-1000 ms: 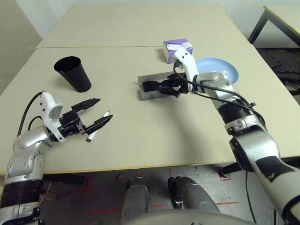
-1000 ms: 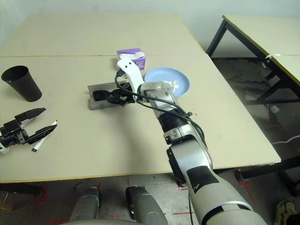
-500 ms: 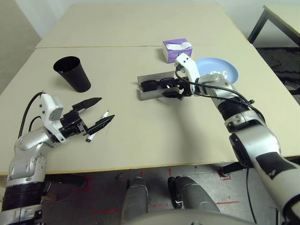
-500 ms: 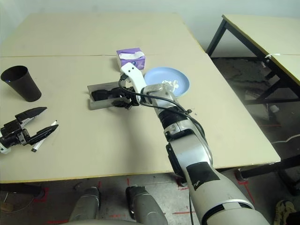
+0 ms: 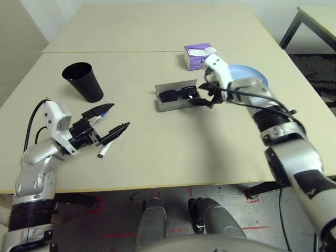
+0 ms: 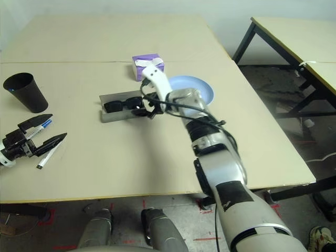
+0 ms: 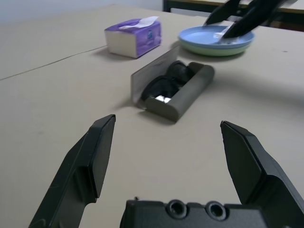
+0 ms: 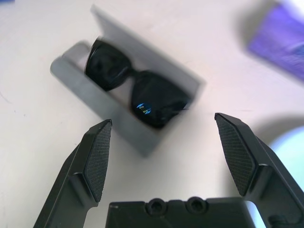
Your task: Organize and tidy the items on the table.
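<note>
The grey glasses case (image 5: 169,104) lies open mid-table, and the black sunglasses (image 5: 176,94) rest inside it. My right gripper (image 5: 203,100) hovers open just over the case's right end; its wrist view looks down on the sunglasses (image 8: 128,85). My left gripper (image 5: 116,116) is open near the table's front left. A blue-capped marker (image 5: 101,115) lies by its upper finger and a second marker (image 5: 103,151) under its lower finger. The black cup (image 5: 82,81) stands upright behind them. The light-blue plate (image 7: 216,40) sits on the light-green one, partly behind my right arm.
A purple tissue box (image 5: 199,56) stands just behind the case and plates. The beige table (image 5: 173,142) has a thin seam across its far part. A dark-legged table (image 6: 294,31) stands off to the right.
My right gripper has drawn back from over the sunglasses to the case's right end, and the sunglasses stay in the case. My left gripper has lifted slightly, and the blue-capped marker now shows beside it.
</note>
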Available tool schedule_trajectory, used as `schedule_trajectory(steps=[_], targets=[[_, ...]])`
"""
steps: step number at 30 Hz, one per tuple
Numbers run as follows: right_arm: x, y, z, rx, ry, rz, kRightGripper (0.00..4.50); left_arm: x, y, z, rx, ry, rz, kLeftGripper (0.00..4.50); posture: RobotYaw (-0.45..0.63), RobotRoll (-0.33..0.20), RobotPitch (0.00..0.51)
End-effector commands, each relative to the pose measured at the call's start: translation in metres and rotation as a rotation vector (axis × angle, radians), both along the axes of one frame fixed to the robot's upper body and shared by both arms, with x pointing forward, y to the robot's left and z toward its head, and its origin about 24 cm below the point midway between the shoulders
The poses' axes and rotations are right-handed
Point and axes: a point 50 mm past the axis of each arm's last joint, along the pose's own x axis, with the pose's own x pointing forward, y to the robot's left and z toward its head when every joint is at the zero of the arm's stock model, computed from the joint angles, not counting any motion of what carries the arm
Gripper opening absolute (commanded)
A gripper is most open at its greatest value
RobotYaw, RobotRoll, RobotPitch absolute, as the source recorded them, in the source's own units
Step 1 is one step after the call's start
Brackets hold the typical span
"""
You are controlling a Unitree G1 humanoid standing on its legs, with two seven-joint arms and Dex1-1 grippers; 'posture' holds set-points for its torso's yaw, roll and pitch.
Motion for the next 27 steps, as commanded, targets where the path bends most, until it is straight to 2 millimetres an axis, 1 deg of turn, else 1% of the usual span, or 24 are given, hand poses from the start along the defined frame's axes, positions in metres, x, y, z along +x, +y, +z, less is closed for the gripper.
schedule_trajectory(steps=[1,3,5,7,10,12,16,19,23,27], targets=[[-0.021,-0.017,0.01,0.07,-0.014,0.016,4.44,0.006,-0.001,-0.009,0.007,0.017,0.05,4.5,-0.03,0.0,0.164],[-0.036,-0.028,0.012,0.092,-0.038,0.017,4.44,0.011,-0.003,-0.013,0.012,0.026,0.072,4.5,-0.03,0.0,0.166],[-0.051,-0.039,0.009,0.11,-0.048,0.013,4.44,0.017,-0.006,-0.017,0.023,0.036,0.099,4.5,-0.04,0.0,0.168],[-0.069,-0.048,-0.001,0.129,-0.043,0.018,4.44,0.025,-0.009,-0.02,0.022,0.042,0.129,4.5,-0.05,0.0,0.168],[-0.098,-0.056,-0.02,0.223,-0.08,0.07,4.44,0.037,-0.013,-0.023,0.036,0.046,0.167,4.5,-0.07,0.0,0.164],[-0.114,-0.061,-0.034,0.265,-0.081,0.079,4.44,0.046,-0.015,-0.023,0.04,0.046,0.188,4.5,-0.08,0.0,0.16],[-0.134,-0.07,-0.063,0.295,-0.104,0.1,4.44,0.064,-0.02,-0.021,0.04,0.041,0.218,4.5,-0.1,0.0,0.156],[-0.142,-0.074,-0.081,0.303,-0.124,0.107,4.5,0.077,-0.025,-0.02,0.042,0.048,0.229,3.92,-0.1,0.0,0.156],[-0.147,-0.077,-0.097,0.328,-0.148,0.097,4.5,0.09,-0.033,-0.022,0.047,0.057,0.232,2.63,-0.1,0.0,0.154],[-0.147,-0.078,-0.104,0.338,-0.16,0.079,4.5,0.102,-0.045,-0.024,0.039,0.067,0.235,1.32,-0.12,0.0,0.15]])
